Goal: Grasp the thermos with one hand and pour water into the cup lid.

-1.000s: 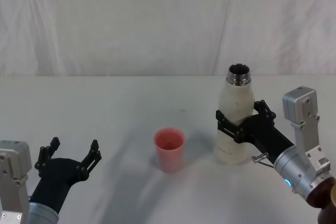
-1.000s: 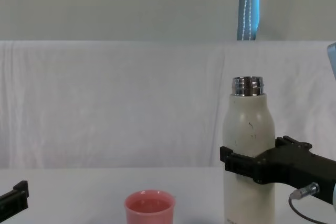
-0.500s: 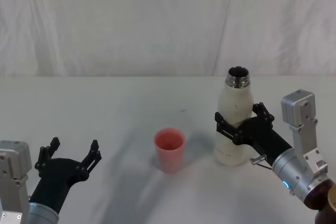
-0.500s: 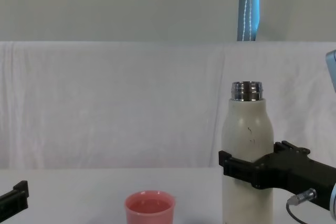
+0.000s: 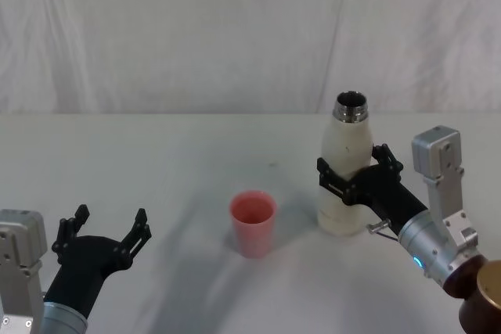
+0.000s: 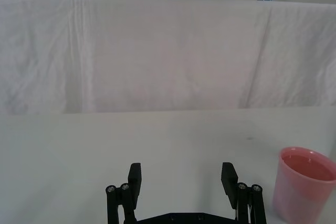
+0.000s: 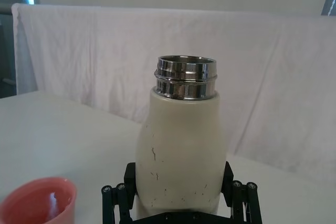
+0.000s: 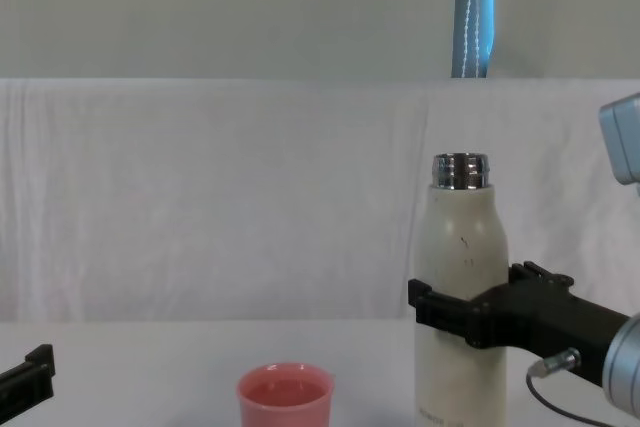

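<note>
Right of centre in the head view, the thermos (image 5: pixel 344 170) stands upright on the white table (image 5: pixel 180 170), and over the last second it has shifted a little toward the back and toward the middle of the frame. The chest view says the same: its steel neck sat further right a second ago, and the cream body now sits closer to the cup lid (image 5: pixel 252 222). I judge that the bottle is being moved beside the cup, either shifted after a pour or repositioned for one. The cup lid shows a glossy pink surface inside in the right wrist view, so it may already hold water; I cannot tell for sure.

The right gripper (image 5: pixel 351 180) stays clamped round the thermos at about mid-height. One black finger (image 5: pixel 330 179) wraps the side toward the frame's centre, the other sits against the far side, and both press on the cream wall below the shoulders. In the right wrist view the bottle (image 7: pixel 181 148) fills the gap between the two finger pads, upright and untilted, neck open with no cap.

At the lower left of the head view the left gripper (image 5: pixel 106 227) rests low near the table, fingers spread wide on nothing, well apart from the cup lid.
</note>
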Available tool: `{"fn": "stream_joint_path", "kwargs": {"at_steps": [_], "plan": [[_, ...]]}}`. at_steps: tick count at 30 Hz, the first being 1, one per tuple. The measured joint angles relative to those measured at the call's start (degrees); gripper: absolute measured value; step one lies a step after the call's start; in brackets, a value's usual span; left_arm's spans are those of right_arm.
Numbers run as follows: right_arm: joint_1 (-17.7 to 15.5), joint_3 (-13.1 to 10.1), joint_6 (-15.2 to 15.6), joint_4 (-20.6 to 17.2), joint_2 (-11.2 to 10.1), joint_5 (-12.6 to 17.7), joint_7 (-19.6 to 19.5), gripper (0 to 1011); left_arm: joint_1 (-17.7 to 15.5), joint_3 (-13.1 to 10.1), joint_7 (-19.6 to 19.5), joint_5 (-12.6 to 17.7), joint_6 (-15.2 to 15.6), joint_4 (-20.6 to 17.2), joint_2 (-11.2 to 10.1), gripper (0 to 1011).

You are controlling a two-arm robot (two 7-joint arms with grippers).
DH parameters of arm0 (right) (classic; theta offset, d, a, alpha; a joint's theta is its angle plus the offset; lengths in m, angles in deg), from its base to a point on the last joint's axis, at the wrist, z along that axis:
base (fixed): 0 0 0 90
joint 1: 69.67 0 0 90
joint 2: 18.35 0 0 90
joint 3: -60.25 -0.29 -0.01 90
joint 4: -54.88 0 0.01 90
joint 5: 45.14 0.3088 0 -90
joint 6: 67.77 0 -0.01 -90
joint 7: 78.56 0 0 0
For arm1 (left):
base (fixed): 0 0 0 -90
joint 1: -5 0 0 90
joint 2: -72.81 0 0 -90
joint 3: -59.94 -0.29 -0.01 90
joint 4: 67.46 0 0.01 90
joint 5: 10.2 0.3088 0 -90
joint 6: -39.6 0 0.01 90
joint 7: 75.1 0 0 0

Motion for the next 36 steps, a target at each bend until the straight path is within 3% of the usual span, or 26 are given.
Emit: {"fn": "stream_joint_path", "kwargs": {"at_steps": [17, 36], "plan": [[4.23, 0.18, -2.76, 6.55, 1.6, -1.85, -0.62, 962, 0.0, 0.0, 0.0, 0.0, 0.0, 0.0, 0.0, 1001], [5.01, -0.41, -3.32, 8.12, 1.65, -3.11, -0.8, 962, 0.0, 0.0, 0.0, 0.0, 0.0, 0.0, 0.0, 1001]]}}
